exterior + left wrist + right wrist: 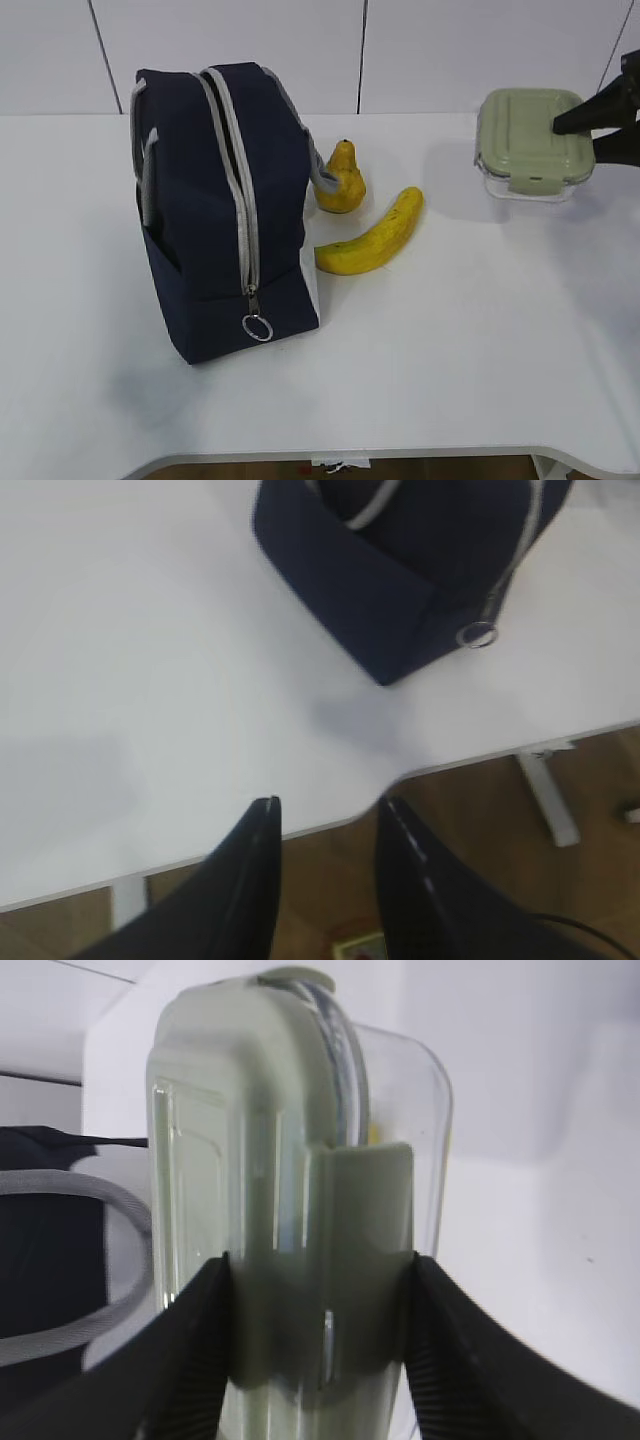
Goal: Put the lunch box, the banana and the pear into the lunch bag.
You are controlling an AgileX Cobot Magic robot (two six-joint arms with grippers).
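Note:
The navy lunch bag [215, 200] stands at the left of the table, its grey zipper running over the top and down to a ring pull [257, 327]. Just right of it the pear [340, 180] stands upright, with the banana [375, 238] lying in front of it. At the far right my right gripper [585, 138] is shut on the lunch box [528, 140], one finger on the green lid. Close up, both fingers of that gripper [318, 1260] press the lunch box [260, 1110] at a clip tab. My left gripper [328, 802] is open and holds nothing, over the table's front edge.
The white table [450, 350] has a curved front edge [330, 825], with wooden floor below it. The left wrist view shows the bag [400, 580] and its ring pull [478, 635] ahead. A grey bag handle [100, 1260] shows left of the lunch box.

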